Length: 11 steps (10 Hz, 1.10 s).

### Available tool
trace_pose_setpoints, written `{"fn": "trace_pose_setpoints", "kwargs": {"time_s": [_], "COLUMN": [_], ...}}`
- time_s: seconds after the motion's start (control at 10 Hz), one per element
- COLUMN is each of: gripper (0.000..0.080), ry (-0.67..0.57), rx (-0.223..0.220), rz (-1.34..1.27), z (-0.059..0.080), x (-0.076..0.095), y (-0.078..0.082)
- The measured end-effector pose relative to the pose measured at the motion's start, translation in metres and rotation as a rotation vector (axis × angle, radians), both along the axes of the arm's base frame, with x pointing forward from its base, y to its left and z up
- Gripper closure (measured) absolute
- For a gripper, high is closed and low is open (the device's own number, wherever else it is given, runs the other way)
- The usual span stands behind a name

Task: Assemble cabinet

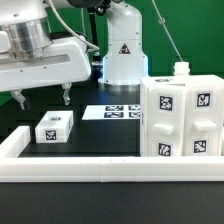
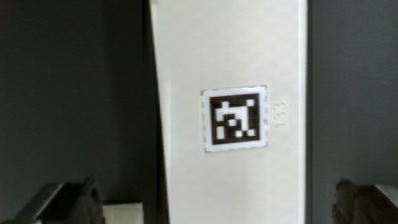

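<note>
While the tool (image 1: 43,97) hangs wide open and empty above the small white block (image 1: 53,126), we judge the step in hand to be picking that block up. The cabinet (image 1: 185,115) stands upright on the counter (image 1: 110,135) at the exterior view's right, well apart from the tool and just behind the low white rail (image 1: 90,170).

In the wrist view, what we take to be the same block (image 2: 222,60) shows as a long white strip with a tag (image 2: 237,120), lying between the two fingers (image 2: 63,205) with dark counter on either side. It sits nearly centred, perhaps a little tilted against the finger line.

To do this well, we would square the tool to the block's long sides first and then come straight down. We would close across the narrow width only once both fingers are low beside it, so that neither one nudges the block aside.
</note>
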<state>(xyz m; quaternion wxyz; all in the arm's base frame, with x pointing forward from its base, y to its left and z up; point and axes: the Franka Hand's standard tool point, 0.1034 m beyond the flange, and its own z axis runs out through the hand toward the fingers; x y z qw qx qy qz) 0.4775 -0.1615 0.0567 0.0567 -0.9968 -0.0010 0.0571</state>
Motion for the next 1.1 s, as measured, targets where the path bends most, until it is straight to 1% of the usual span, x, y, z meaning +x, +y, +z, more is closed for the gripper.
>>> {"fn": "trace_pose_setpoints", "kwargs": {"time_s": [0.1,0.2,0.3,0.5,0.6,0.8,1.0,1.1], "gripper": [0.0151,0.0151,0.0151,0.0151,0.0151,0.0151,0.0151,0.0151], "ry": [-0.004,-0.013,-0.009,0.000,0.006,0.010,0.018,0.023], "rx": [-0.005,-0.026,-0.035,-0.033,-0.030,-0.029,-0.022,-0.021], "rz": [0.001,0.016,0.049,0.086,0.092,0.110,0.120,0.123], "z": [-0.002,-0.009,-0.016,-0.028,-0.029,-0.034,-0.038,-0.041], "x": [0.001,0.004,0.005,0.001,0.001,0.000,-0.008,-0.011], "y": [0.001,0.007,0.014,0.017,0.019,0.028,0.027,0.029]}}
